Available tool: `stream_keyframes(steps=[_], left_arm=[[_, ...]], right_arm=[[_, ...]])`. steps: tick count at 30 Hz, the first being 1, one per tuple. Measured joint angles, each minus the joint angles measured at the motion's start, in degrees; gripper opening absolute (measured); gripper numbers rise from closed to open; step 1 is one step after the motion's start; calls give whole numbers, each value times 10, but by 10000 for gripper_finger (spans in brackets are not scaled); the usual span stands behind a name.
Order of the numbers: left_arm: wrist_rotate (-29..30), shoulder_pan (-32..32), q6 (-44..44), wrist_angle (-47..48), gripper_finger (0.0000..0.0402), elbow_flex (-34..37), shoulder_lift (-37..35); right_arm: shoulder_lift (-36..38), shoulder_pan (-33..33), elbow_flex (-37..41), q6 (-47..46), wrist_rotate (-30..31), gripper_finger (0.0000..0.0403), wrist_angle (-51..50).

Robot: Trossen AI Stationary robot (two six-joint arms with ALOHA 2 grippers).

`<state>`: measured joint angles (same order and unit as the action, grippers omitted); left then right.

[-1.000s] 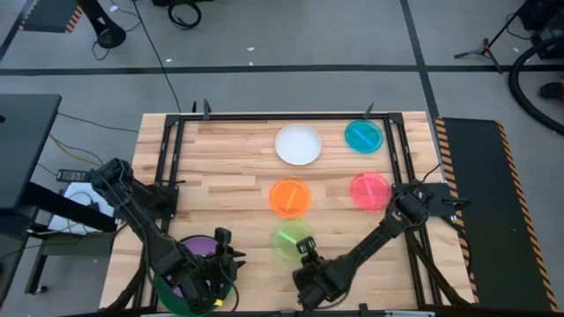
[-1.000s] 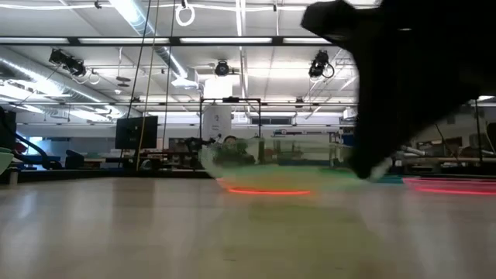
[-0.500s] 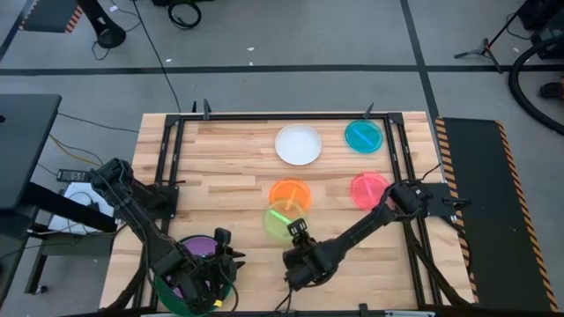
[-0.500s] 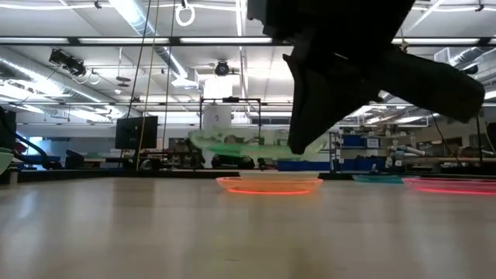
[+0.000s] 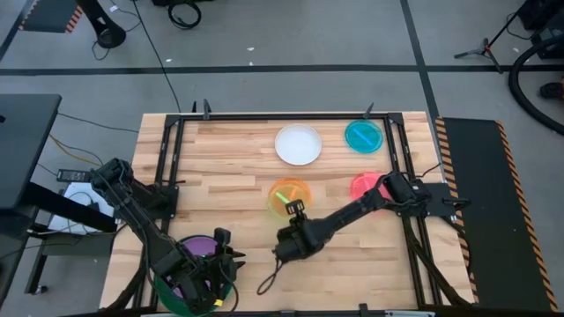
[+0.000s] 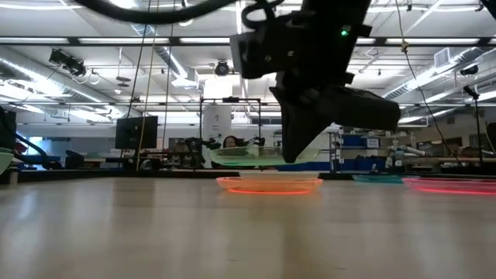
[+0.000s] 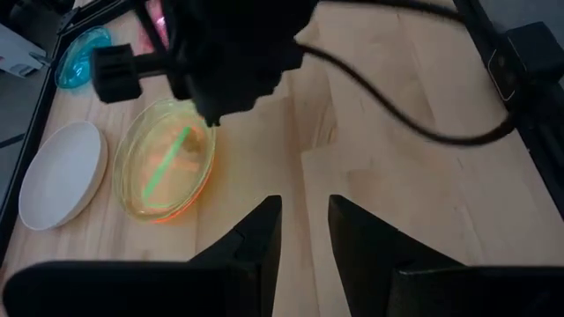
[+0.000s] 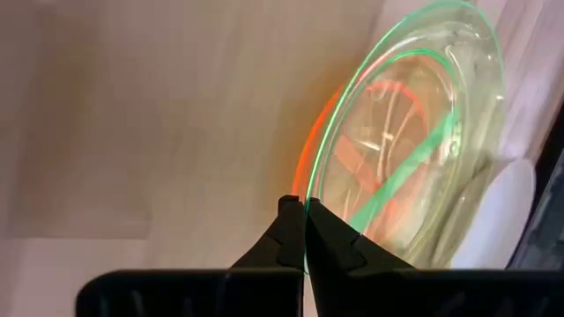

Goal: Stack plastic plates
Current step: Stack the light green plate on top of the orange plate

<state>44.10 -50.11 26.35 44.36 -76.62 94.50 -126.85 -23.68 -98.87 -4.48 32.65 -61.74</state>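
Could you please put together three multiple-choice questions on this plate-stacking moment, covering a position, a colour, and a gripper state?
1. Where is the lime plate?
A. Held above the orange plate
B. Lying on the white plate
C. On the floor

2. What colour is the plate at the table's far right corner?
A. Black
B. Teal
C. Purple

3. How is the right gripper?
A. Open over bare wood
B. Shut on the lime plate's rim
C. Out of view

Answers:
1 A: the low view shows the lime plate lifted over the orange one.
2 B: the teal plate lies there.
3 B: the right wrist view shows its fingers pinching the rim.
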Motion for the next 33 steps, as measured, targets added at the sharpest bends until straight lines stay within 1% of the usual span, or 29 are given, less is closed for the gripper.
stream_keyframes(steps=[5,11,21,27,33], left_arm=[[0,0,0,0,105,0,0],[0,0,0,0,105,0,0],[0,0,0,0,105,0,0],[0,0,0,0,105,0,0],[0,0,0,0,105,0,0]], right_arm=[[0,21,0,-6,-22,9,-1],[0,30,0,-34,-66,13,-1],[-1,43,0,-11,-70,15,4],[-2,59,0,-5,-112,14,18],[-2,64,0,-4,-132,19,42]])
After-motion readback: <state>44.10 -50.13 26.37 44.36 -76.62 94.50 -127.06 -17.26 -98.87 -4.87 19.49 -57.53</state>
